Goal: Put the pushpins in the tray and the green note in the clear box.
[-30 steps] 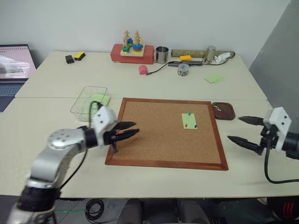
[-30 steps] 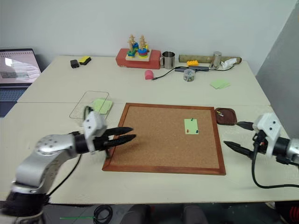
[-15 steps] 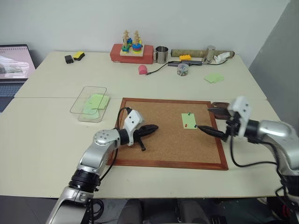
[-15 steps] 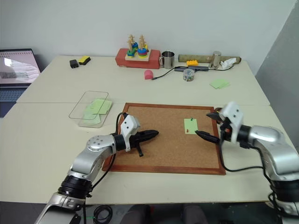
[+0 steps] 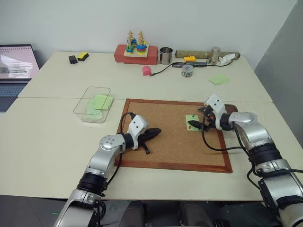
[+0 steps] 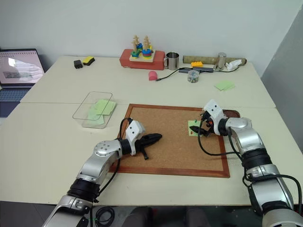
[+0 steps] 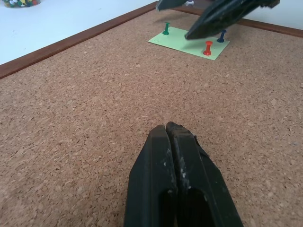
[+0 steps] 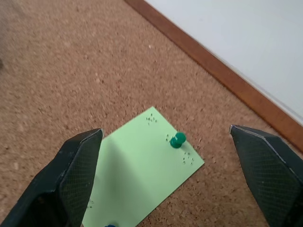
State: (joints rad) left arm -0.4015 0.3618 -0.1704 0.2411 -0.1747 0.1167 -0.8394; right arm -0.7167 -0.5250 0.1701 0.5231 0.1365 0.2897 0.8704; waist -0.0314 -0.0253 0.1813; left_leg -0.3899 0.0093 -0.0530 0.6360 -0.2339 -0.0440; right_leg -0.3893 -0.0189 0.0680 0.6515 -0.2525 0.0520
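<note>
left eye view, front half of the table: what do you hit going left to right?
clear box → left claw, shut, held above the corkboard → green note → right claw, open over the note → tray

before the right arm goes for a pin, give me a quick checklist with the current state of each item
1. Right end effector open wide over the green note: ok.
2. Green pushpin between its fingers, nothing in the way: ok.
3. Red pushpin and dark pushpin stuck upright in the note: ok.
4. Left end effector shut, held low over the corkboard, well apart from the note: ok.
5. Tray free to take pins: cannot tell, the right arm covers most of it.
6. Clear box reachable, though it already holds green papers: ok.
</note>
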